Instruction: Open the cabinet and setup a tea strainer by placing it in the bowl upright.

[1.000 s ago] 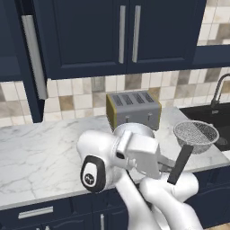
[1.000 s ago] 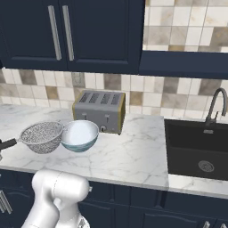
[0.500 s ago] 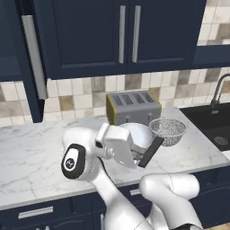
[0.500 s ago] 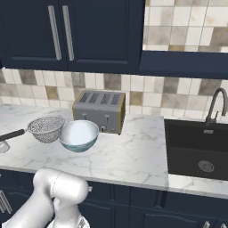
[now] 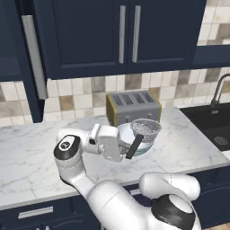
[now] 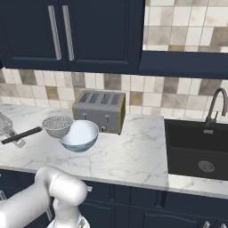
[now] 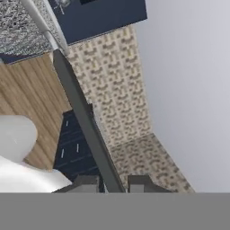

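Observation:
The tea strainer [image 5: 145, 127], a silver mesh basket on a thin dark handle, hangs upright over the pale blue bowl [image 5: 143, 144] in front of the toaster. From the right base view the tea strainer [image 6: 57, 125] overlaps the left rim of the bowl [image 6: 81, 135]; I cannot tell whether they touch. My gripper [image 5: 127, 152] is shut on the far end of the handle, left of the bowl, and sits at the left edge [image 6: 6, 135]. In the hand view the handle [image 7: 81, 112] runs from my gripper [image 7: 113, 183] up to the mesh [image 7: 18, 22]. The cabinet door [image 5: 28, 63] stands swung open at the left.
A silver toaster [image 5: 133, 106] stands right behind the bowl against the tiled wall. Above it hangs a navy wall cabinet [image 5: 128, 36] with both doors closed. A black sink [image 6: 198, 149] with a faucet [image 6: 214, 104] is set into the marble counter [image 6: 129, 156] to the right.
The arm has swung the tea strainer away from the sink side toward the bowl, leftward in the left base view. It now hangs over the bowl. The grip on the handle is unchanged.

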Motion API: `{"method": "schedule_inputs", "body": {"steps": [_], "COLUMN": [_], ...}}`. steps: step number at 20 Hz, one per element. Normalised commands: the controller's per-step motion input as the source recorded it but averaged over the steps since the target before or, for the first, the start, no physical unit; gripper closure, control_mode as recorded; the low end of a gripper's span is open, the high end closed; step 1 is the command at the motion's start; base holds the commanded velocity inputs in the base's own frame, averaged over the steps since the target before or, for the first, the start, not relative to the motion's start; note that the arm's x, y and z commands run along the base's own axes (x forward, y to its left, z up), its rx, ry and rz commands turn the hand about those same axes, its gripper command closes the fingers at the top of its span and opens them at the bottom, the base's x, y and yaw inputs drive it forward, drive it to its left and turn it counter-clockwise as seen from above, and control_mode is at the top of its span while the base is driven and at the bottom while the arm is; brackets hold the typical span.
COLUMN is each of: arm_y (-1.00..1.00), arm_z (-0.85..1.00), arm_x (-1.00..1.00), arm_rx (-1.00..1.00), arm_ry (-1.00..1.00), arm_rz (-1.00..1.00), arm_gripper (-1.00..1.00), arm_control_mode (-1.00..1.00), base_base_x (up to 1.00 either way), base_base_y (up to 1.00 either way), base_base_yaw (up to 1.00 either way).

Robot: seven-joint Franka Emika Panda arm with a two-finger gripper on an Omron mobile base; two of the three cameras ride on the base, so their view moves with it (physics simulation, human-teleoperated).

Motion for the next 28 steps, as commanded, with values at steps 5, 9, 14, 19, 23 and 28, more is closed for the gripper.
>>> {"method": "schedule_inputs", "body": {"steps": [5,9,14,19,23,28], "arm_y": [0.07,0.38,0.07,0.00,0.00,-0.05], "arm_z": [-0.44,-0.36,-0.47,-0.40,-0.24,-0.07], "arm_x": [0.54,0.39,0.50,0.27,0.05,0.04], "arm_rx": [0.09,0.10,0.13,0.07,-0.02,-0.05], "arm_ry": [-0.08,-0.24,-0.15,-0.06,0.04,0.21], "arm_rz": [-0.26,-0.07,0.00,-0.07,-0.12,-0.11], "arm_gripper": [1.00,1.00,1.00,1.00,1.00,1.00], "arm_control_mode": [-1.00,-1.00,-1.00,-1.00,-1.00,-1.00], "base_base_x": [0.00,0.00,0.00,0.00,0.00,0.00], "base_base_y": [0.00,0.00,0.00,0.00,0.00,0.00], "base_base_yaw": [0.00,0.00,0.00,0.00,0.00,0.00]}}
